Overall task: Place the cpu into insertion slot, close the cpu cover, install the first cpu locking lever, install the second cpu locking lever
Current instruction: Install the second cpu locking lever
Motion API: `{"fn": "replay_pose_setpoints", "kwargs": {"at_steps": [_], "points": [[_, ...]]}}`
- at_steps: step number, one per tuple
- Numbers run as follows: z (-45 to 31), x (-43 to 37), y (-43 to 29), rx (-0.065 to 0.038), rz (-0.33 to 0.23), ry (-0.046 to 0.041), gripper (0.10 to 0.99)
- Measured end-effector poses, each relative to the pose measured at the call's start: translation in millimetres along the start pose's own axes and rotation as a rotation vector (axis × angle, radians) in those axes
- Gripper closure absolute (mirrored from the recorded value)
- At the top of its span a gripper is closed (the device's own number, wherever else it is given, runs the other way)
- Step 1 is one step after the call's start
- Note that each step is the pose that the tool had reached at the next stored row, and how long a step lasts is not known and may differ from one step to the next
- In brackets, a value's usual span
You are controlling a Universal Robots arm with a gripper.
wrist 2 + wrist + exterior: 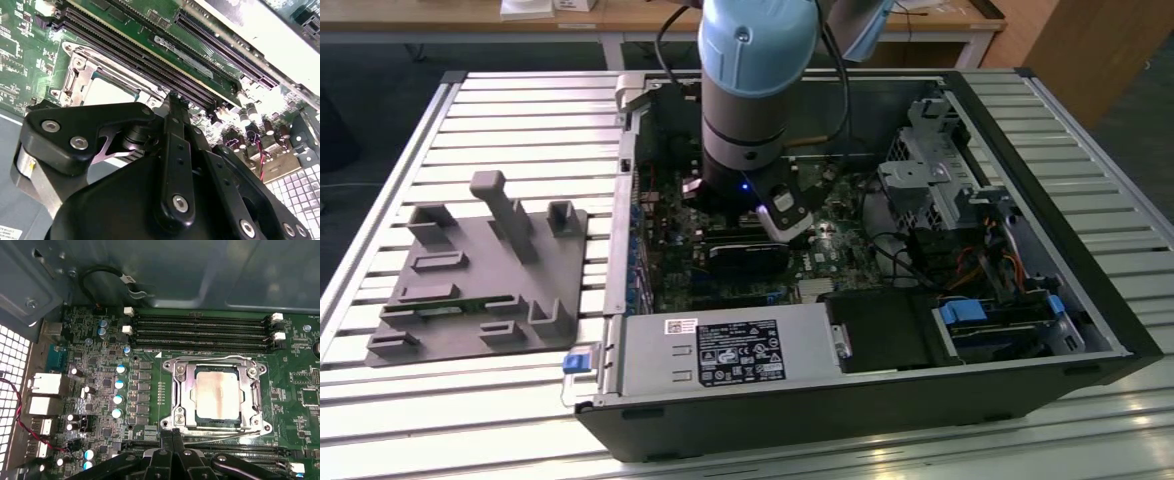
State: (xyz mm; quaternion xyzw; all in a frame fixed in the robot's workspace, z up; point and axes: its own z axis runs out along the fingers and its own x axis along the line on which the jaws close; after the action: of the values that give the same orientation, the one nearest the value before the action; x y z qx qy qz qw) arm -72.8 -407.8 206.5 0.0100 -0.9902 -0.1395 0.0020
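Note:
The cpu (216, 392), a dull silver square, lies flat in the insertion slot, which is mostly hidden beneath it. The silver cpu cover (182, 390) is folded down around the chip, its cut-out showing the metal top. Thin wire levers run along two opposite sides of the cover: one (228, 359) by the memory slots, the other (225, 436) on the side where my gripper is. My gripper (175, 433) is shut, its tip right at that nearer lever beside the cover's edge. In the second wrist view the fingertips (172, 100) meet just beside the cover (75, 75) and the cpu (107, 92). In the exterior view the gripper (781, 225) reaches down inside the open computer case.
Long black memory slots (200, 332) run beside the socket. Blue capacitors (119, 385) and rear ports (47, 385) stand on the board. The case holds a power supply (720, 355) and a drive cage (934, 170). A grey parts fixture (480, 270) sits on the slatted table at the exterior view's left.

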Motion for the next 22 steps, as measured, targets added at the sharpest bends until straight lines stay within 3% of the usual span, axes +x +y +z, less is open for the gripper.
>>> {"fn": "replay_pose_setpoints", "kwargs": {"at_steps": [9,13,19,22], "points": [[10.3,0.0,-3.8,-0.033,0.002,-0.0014,0.980],[14.0,0.0,-5.0,-0.053,0.002,-0.0013,0.980],[18.3,0.6,-5.9,-0.094,0.002,-0.0028,0.980],[18.3,1.6,-6.0,-0.100,0.002,-0.0027,0.980]]}}
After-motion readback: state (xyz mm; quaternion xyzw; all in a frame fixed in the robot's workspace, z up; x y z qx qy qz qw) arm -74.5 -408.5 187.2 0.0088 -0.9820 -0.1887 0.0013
